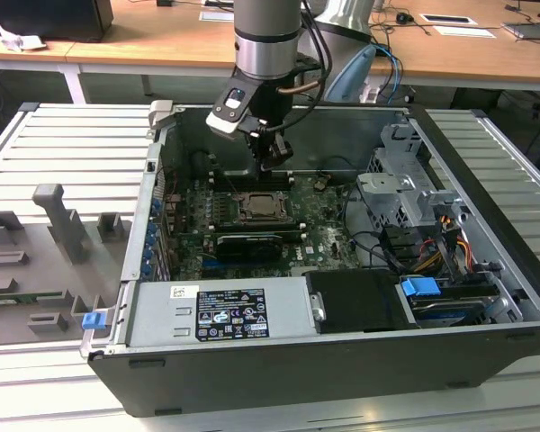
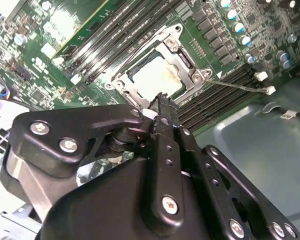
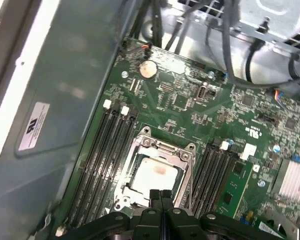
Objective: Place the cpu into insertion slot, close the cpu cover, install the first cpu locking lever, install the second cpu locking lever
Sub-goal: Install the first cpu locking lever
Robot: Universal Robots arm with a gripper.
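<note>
The cpu (image 3: 154,173) lies flat in the insertion slot (image 1: 263,209) on the green board, its pale metal face up, also seen in the second wrist view (image 2: 153,78). The cpu cover (image 3: 140,146), a silvery frame, lies down around the chip (image 2: 189,64). My gripper (image 1: 272,162) hangs above the socket's far edge in the exterior view. Its black fingertips (image 3: 153,194) are pressed together with nothing between them, just over the rim of the socket (image 2: 163,98). I cannot make out the locking levers.
Long black memory slots (image 3: 102,150) flank the socket on both sides. A black card (image 1: 245,243) lies in front of it, and cables and a drive cage (image 1: 405,193) fill the exterior view's right. The case wall (image 3: 50,115) stands close by.
</note>
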